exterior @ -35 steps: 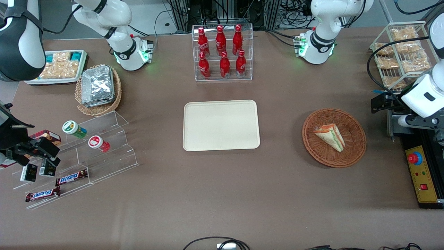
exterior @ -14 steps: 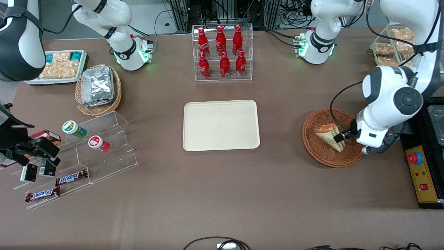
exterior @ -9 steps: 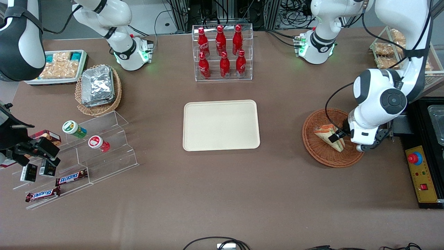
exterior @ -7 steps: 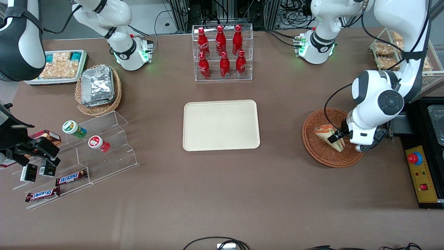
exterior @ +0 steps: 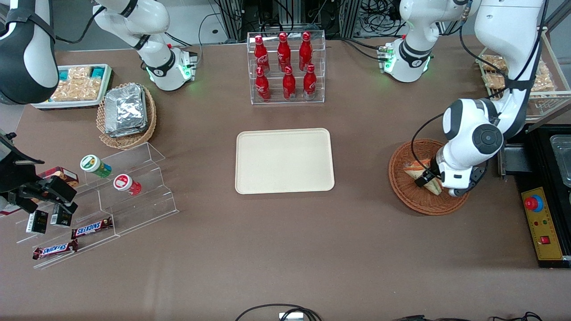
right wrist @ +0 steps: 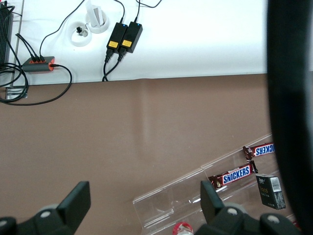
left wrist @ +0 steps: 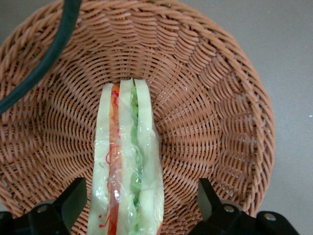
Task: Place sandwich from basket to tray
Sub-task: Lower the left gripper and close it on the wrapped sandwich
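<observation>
Front view shows the sandwich (exterior: 424,174) lying in the reddish-brown wicker basket (exterior: 412,200) toward the working arm's end of the table, with the left arm's gripper (exterior: 429,179) lowered over it. From the left wrist view, the gripper (left wrist: 139,208) has its two black fingers (left wrist: 71,200) spread wide, one on each side of the wrapped wedge sandwich (left wrist: 128,166) and not touching it, so nothing is clasped yet. The cream tray (exterior: 284,161) in the middle of the table carries nothing and sits well apart from the basket (left wrist: 210,122). By my judgement only the approach is done; closing on the sandwich, lifting it out, carrying it across and setting it on the tray all remain.
</observation>
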### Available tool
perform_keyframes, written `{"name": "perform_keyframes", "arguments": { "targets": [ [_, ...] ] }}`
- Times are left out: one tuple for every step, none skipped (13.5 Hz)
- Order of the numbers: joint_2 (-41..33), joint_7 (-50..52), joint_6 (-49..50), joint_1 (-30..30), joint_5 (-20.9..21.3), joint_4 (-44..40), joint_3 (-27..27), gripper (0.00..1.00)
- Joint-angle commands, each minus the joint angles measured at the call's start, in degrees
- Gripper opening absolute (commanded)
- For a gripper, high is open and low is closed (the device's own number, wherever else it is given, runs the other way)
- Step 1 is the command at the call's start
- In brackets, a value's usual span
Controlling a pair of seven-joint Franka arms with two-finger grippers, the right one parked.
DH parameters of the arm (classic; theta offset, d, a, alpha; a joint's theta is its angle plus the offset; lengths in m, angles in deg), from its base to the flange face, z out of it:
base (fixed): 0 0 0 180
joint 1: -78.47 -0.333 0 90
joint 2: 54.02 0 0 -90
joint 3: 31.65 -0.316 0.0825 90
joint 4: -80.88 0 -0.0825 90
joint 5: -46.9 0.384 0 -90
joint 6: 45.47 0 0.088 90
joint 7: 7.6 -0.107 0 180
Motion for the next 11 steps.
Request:
{"name": "perform_keyframes", "arguments": {
  "targets": [
    [0.5, 2.4, -1.7, 0.3, 0.8, 1.0, -0.1, 1.0],
    [0.7, 2.8, -2.5, 0.3, 0.9, 1.1, -0.1, 1.0],
    [1.1, 3.2, -2.8, 0.3, 1.0, 1.2, -0.1, 0.87],
    [1.1, 3.3, -2.8, 0.3, 1.0, 1.2, -0.1, 0.64],
    [1.1, 3.3, -2.8, 0.3, 1.0, 1.3, -0.1, 0.41],
    [1.2, 3.3, -2.8, 0.3, 1.1, 1.3, -0.1, 0.22],
    [1.3, 3.1, -2.8, 0.3, 1.1, 1.2, -0.1, 0.15],
    [1.3, 3.1, -2.8, 0.4, 1.6, 1.2, -0.1, 0.15],
    [1.1, 3.2, -2.4, 0.3, 2.2, 1.2, -0.1, 0.15],
    [0.7, 3.2, -2.1, 0.3, 2.3, 1.1, -0.1, 0.15],
    [-0.2, 3.2, -0.8, 0.3, 2.2, 0.5, 0.0, 0.15]
  ]
}}
